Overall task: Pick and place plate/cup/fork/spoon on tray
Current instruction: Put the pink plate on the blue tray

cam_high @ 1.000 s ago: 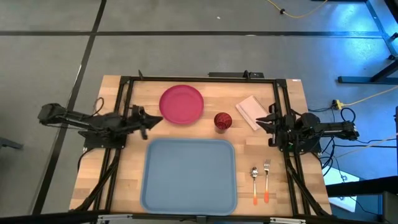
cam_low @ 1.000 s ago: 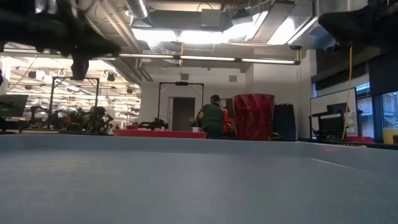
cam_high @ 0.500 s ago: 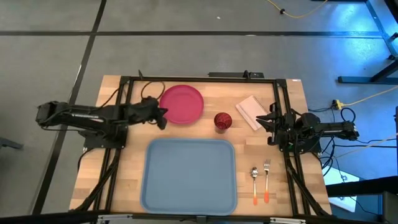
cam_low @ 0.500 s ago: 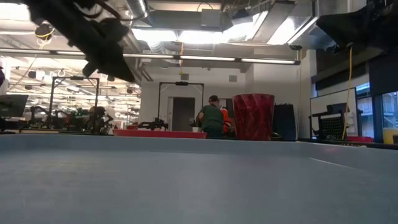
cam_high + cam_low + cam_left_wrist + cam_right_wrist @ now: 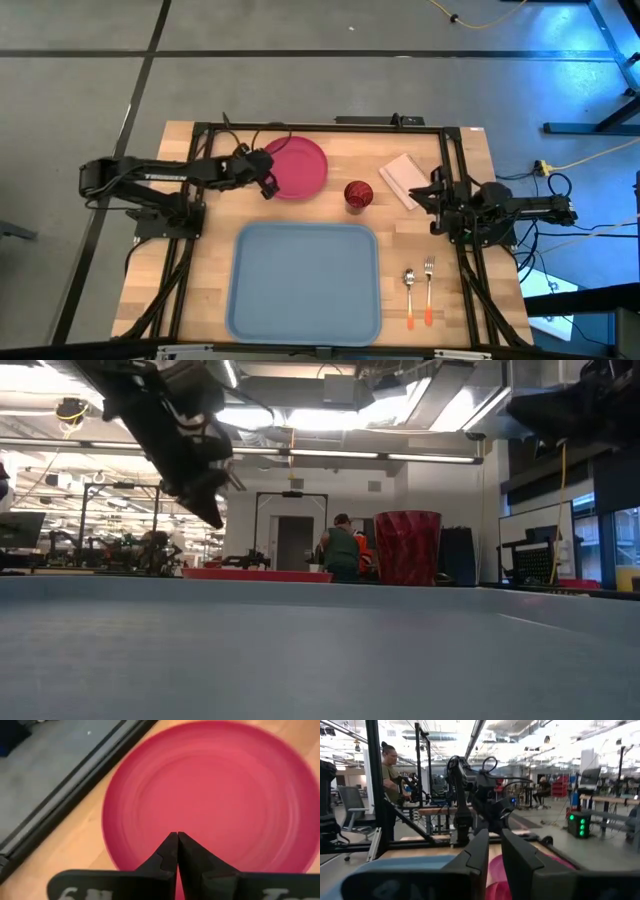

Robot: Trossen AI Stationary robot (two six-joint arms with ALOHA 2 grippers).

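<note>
The pink-red plate [image 5: 297, 166] lies flat on the wooden table at the far middle; it also shows in the left wrist view [image 5: 210, 795]. My left gripper [image 5: 269, 189] is shut and empty, tipped down above the plate's left rim [image 5: 177, 836]; the low view [image 5: 214, 518] shows it well above the table. The maroon cup [image 5: 358, 194] stands upright to the right of the plate. The spoon [image 5: 409, 293] and the fork [image 5: 429, 288] lie side by side, right of the light blue tray [image 5: 305, 282]. My right gripper [image 5: 422, 196] waits at the right, open by a narrow gap [image 5: 495, 840].
A white folded napkin [image 5: 402, 180] lies just in front of my right gripper. A black frame rail [image 5: 320, 127] runs along the table's far edge. A person [image 5: 390, 770] stands in the room beyond the table.
My left gripper has gone toward the table's right and far side, to the plate's left rim, has come down somewhat and has tipped its fingers downward. It stays shut. The plate and the other things have kept still.
</note>
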